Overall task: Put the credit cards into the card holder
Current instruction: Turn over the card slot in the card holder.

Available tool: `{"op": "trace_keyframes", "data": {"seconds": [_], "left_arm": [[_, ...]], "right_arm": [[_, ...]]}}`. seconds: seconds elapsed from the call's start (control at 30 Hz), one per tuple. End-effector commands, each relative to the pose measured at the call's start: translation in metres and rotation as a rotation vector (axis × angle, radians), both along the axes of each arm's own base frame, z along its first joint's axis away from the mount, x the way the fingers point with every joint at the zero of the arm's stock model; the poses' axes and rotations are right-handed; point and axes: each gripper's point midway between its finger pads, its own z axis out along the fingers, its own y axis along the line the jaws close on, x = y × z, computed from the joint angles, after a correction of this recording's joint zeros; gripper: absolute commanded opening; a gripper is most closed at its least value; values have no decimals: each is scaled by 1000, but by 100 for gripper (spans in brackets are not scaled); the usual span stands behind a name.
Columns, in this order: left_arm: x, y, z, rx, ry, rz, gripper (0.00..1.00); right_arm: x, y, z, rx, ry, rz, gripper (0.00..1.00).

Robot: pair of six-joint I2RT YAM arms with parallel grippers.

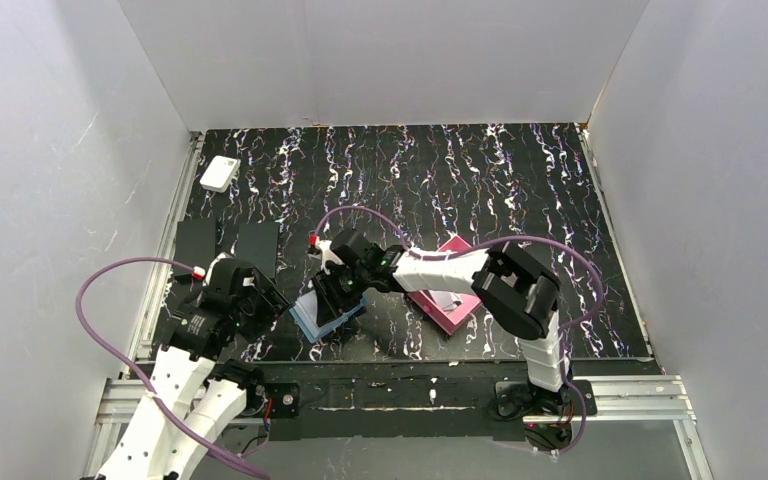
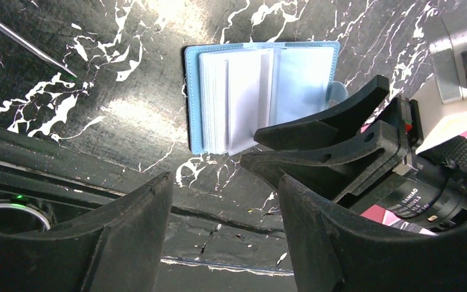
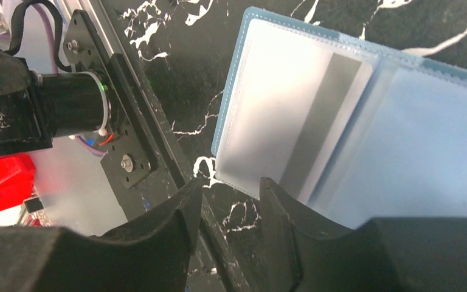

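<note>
Right fingers (image 3: 171, 238) parted, at card holder (image 3: 413, 140) edge

White-shelled arms (image 1: 175, 385) with black joints: a purple cable (image 1: 95, 320) loops behind the left pincer (image 2: 222, 201), another cable (image 1: 520, 242) behind the right pincer (image 3: 230, 194). Fingers (image 2: 127, 231) are matte black and curved; white lettering marks a black motor (image 2: 422, 204) behind the right pincer.
</note>
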Motion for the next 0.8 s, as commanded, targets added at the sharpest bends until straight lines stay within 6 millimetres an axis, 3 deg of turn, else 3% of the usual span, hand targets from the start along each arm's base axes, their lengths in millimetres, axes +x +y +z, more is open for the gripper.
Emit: {"op": "trace_keyframes", "data": {"seconds": [0.0, 0.13, 0.27, 0.43, 0.57, 0.7, 0.77], "left_arm": [[4, 1, 14, 10, -66, -30, 64], [7, -11, 24, -45, -125, -95, 68], [11, -27, 41, -123, -200, -156, 70], [36, -74, 73, -332, -376, -310, 68], [56, -106, 85, -460, -448, -408, 68], [64, -137, 77, -484, -403, -481, 68], [62, -157, 69, -497, -336, -509, 67]], "right_arm": [[4, -6, 38, 19, -82, 0, 50], [4, -16, 59, 14, -104, -10, 52], [18, -48, 86, -39, -206, -77, 54], [48, -130, 96, -196, -278, -264, 54], [74, -200, 94, -259, -343, -490, 56], [91, -247, 90, -256, -403, -608, 66], [97, -260, 84, -244, -403, -616, 72]]}}
